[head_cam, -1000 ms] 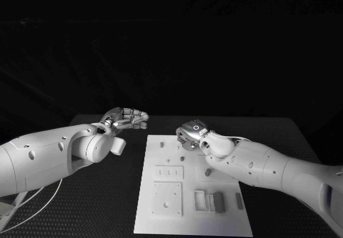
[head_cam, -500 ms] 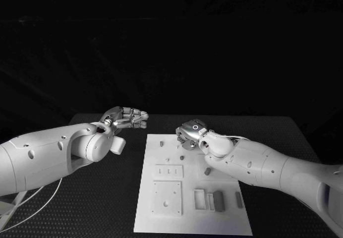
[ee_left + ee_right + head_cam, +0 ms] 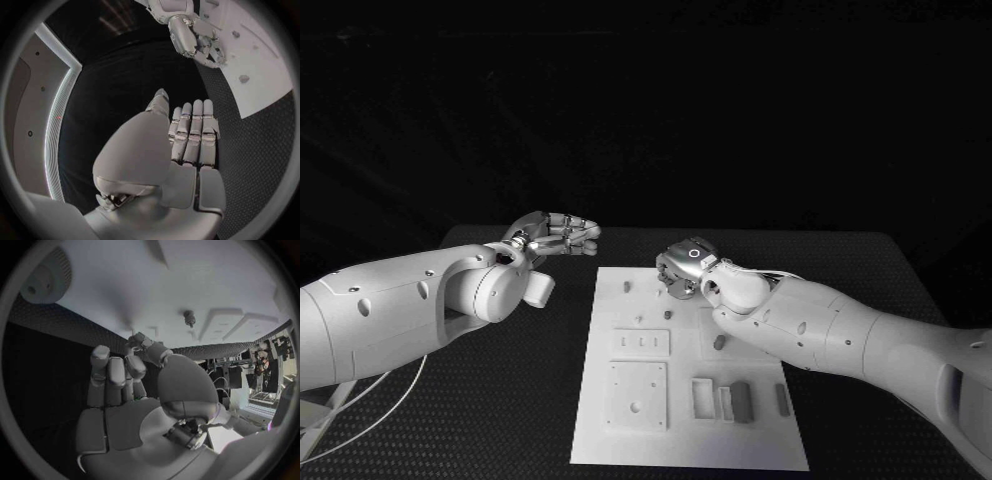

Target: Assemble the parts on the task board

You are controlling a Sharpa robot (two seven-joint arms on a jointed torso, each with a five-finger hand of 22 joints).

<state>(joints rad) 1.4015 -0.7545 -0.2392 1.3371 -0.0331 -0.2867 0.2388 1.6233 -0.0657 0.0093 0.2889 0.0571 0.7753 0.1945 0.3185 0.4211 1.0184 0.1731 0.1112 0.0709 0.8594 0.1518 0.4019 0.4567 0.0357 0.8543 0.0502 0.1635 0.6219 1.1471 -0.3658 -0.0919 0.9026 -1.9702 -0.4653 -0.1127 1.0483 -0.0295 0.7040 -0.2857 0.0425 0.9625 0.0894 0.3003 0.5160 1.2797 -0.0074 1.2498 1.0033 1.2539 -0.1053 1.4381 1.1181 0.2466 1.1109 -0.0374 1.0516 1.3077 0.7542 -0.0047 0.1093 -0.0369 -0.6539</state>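
The white task board (image 3: 733, 445) lies in the middle of the black table. Small pegs (image 3: 627, 289) (image 3: 666, 318) (image 3: 720, 343) stand in its far half. Grey blocks (image 3: 744, 403) (image 3: 783, 401) sit in slots near its right edge. My right hand (image 3: 684, 268) is down at the board's far end with its fingers curled in. In the right wrist view its thumb and a fingertip (image 3: 135, 338) meet at the board (image 3: 125, 280), near a peg (image 3: 189, 317); I make out no part between them. My left hand (image 3: 555, 237) hangs off the board's far left corner, holding nothing, fingers (image 3: 194, 130) partly curled and together.
Raised plates with holes (image 3: 640, 346) (image 3: 638, 397) take up the board's left half. The black table (image 3: 516, 400) runs wide on the left of the board and narrower on the right. The right hand (image 3: 195, 37) is seen from the left wrist beside the board (image 3: 262, 65).
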